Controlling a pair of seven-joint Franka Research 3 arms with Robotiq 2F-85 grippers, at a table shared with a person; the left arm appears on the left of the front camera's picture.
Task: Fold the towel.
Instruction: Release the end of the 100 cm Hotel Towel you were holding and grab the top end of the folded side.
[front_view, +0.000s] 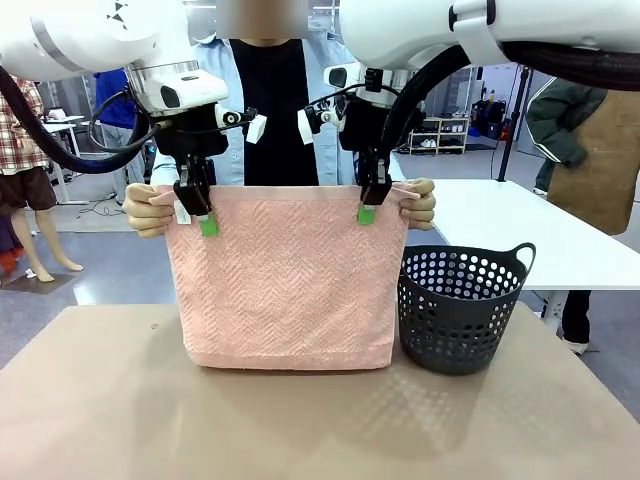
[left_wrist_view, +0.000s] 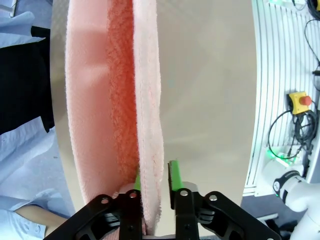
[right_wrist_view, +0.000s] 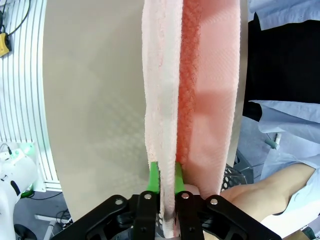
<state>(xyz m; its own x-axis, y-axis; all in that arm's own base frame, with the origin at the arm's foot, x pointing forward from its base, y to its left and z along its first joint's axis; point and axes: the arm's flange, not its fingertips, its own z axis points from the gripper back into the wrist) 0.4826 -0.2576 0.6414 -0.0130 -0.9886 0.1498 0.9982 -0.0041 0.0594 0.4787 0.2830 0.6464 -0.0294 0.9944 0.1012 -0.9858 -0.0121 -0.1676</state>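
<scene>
We see the towel (front_view: 285, 280) hanging doubled over the tan table (front_view: 100, 400), flat side towards us. Its long top edge runs level from left to right and its bottom rests on the tabletop. A person across the table holds the 2 top corners, 1 hand (front_view: 148, 208) at the left and the other hand (front_view: 420, 203) at the right.

The left gripper (front_view: 205, 222) straddles the near layer at the top edge, and 1 pad (left_wrist_view: 173, 175) stands clear of the cloth, so it is released. The right gripper (front_view: 368, 210) has both pads against that layer (whether it squeezes, we cannot tell). A dark grey basket (front_view: 460, 310) stands just beside the towel's right edge. Behind it are a white table and grey floor.
</scene>
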